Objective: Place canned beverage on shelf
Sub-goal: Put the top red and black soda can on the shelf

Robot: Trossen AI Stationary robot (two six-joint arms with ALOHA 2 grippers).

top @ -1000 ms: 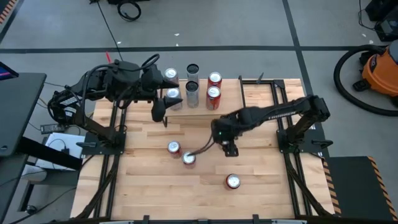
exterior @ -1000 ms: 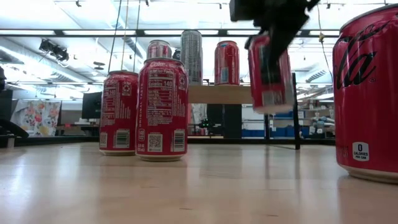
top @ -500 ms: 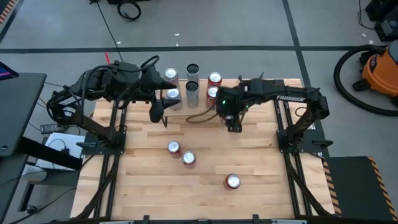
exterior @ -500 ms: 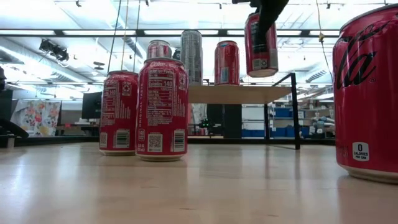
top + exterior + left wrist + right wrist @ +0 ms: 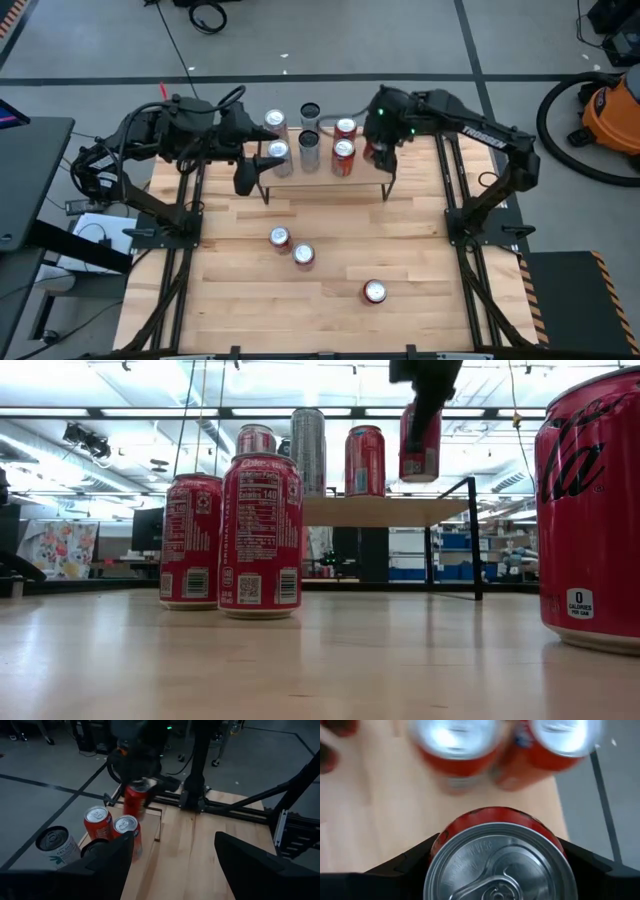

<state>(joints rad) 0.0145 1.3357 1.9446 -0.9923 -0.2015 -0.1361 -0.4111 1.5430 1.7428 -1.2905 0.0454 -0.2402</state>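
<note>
1. One second has taken your right gripper (image 5: pixel 377 150) from mid-frame in the high view up to the right end of the shelf (image 5: pixel 325 183), carrying the red can (image 5: pixel 420 442) clamped between its fingers.
2. In the low view that can has risen from below the shelf board to above it at upper centre, base clear of the wood and slightly tilted.
3. The right wrist view shows the held can's top at the bottom of the frame, with two red shelf cans (image 5: pixel 455 747) blurred just beyond it.
4. You are therefore probably at the lowering step: a bare patch of shelf lies beside the red pair, so watch for a nudge on descent.
5. Your left gripper (image 5: pixel 246 176) hangs with fingers spread at the shelf's left end.
6. Three cans (image 5: pixel 300 254) wait on the table (image 5: pixel 420 250), lower centre of the high view.
</note>
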